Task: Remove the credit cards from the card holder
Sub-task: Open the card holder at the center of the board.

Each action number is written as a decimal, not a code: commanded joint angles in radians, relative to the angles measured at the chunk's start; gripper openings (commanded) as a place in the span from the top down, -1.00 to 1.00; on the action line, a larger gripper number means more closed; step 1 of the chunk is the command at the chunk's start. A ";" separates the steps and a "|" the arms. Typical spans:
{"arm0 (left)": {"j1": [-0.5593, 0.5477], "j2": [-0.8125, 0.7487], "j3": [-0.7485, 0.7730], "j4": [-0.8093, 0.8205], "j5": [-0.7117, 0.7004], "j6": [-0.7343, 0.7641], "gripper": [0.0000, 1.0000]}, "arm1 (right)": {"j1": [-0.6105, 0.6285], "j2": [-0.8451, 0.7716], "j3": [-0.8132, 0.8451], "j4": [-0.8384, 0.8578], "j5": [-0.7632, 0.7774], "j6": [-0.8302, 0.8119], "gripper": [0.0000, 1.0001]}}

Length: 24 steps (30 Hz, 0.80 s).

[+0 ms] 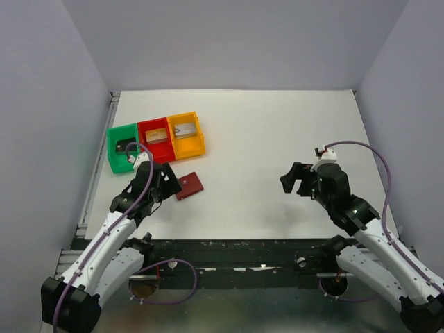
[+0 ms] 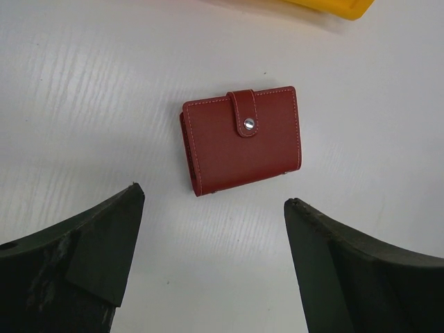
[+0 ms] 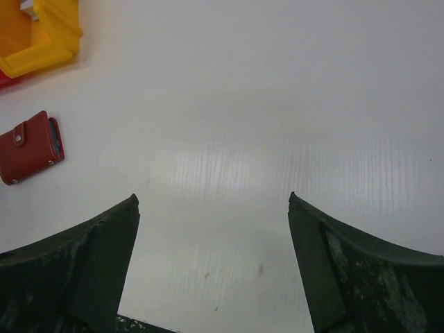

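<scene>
I see a small maroon folding card holder [image 1: 189,186] with pale stitching lying flat on the white worktop [image 1: 277,132], in its left half and towards the near edge. It sits just on the near side of a row of three plastic trays, green [image 1: 113,149], red [image 1: 158,154] and yellow [image 1: 189,148], which stand by the left edge. The left gripper [image 1: 168,183] is much the nearer one. It hangs just beside the holder on the left-edge side, with its jaws spread wide and nothing in them. In the left wrist view the holder [image 2: 241,140] lies straight ahead of the left gripper [image 2: 214,198], just beyond the fingertips and not yet between them. Its longer side runs roughly across the gap from finger to finger, slightly tilted. The holder is folded shut, and a narrow tab with a silver snap is fastened over its upper edge. No cards show. The right gripper [image 1: 295,179] hovers well apart over the right half of the worktop, also wide open and empty. From its wrist camera the holder [image 3: 29,147] appears far to the left, with a sliver of light blue lining at its open edge. I judge that the snap must be undone before any card can come out.
</scene>
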 commanded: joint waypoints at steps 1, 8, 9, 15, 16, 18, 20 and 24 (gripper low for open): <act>0.001 0.030 -0.030 0.081 0.081 0.019 -0.86 | 0.004 0.029 -0.060 0.102 -0.043 0.036 -0.88; 0.028 0.080 -0.061 0.169 0.118 -0.022 -0.63 | 0.004 0.086 -0.057 0.133 -0.187 0.028 -0.81; 0.040 0.091 -0.066 0.178 0.127 -0.030 -0.60 | 0.004 0.103 -0.051 0.136 -0.200 0.031 -0.80; 0.129 0.114 -0.130 0.233 0.186 -0.069 -0.55 | 0.004 0.167 -0.039 0.182 -0.272 0.062 -0.77; 0.139 0.123 -0.136 0.246 0.195 -0.073 -0.54 | 0.004 0.175 -0.042 0.194 -0.280 0.071 -0.77; 0.149 0.140 -0.149 0.273 0.206 -0.077 -0.49 | 0.004 0.189 -0.049 0.212 -0.303 0.085 -0.75; 0.152 0.155 -0.164 0.318 0.233 -0.089 -0.43 | 0.004 0.200 -0.054 0.226 -0.323 0.093 -0.73; 0.152 0.184 -0.190 0.394 0.266 -0.106 -0.33 | 0.004 0.207 -0.060 0.228 -0.330 0.091 -0.72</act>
